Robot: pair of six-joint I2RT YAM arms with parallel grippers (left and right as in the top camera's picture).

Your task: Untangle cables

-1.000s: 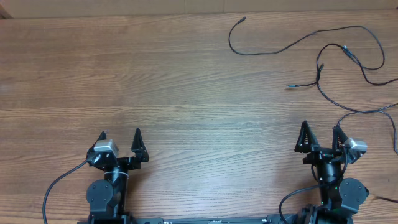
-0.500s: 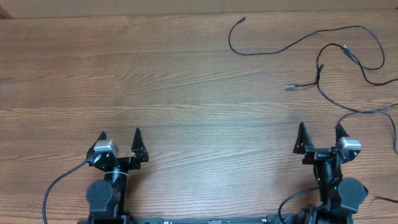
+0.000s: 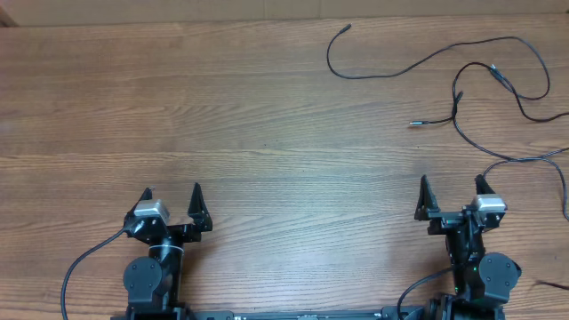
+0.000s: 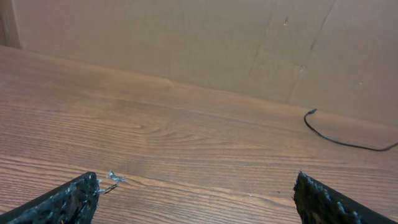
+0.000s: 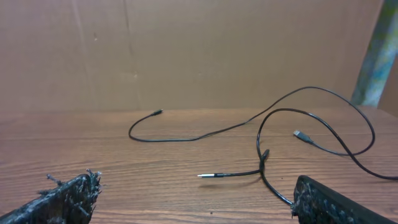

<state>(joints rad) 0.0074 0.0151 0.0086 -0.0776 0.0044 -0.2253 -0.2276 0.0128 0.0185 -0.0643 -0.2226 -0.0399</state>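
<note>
Thin black cables (image 3: 462,89) lie loose on the wooden table (image 3: 222,116) at the far right. One runs from a plug tip (image 3: 347,28) in a long curve to the right. Another crosses it and ends in a silver tip (image 3: 413,124). In the right wrist view the cables (image 5: 273,127) lie ahead with the silver tip (image 5: 205,176) near the middle. My right gripper (image 3: 451,196) is open and empty, short of the cables. My left gripper (image 3: 172,199) is open and empty at the near left; its view shows one cable end (image 4: 311,113) far right.
A brown cardboard wall (image 5: 186,50) stands along the table's far edge. The arms' thicker black cables (image 3: 80,267) hang at the near edge by the arm bases. A cable strand (image 3: 564,191) runs off the right edge of the table.
My right gripper has shifted a little to the left and turned slightly. The left arm and the cables have not moved.
</note>
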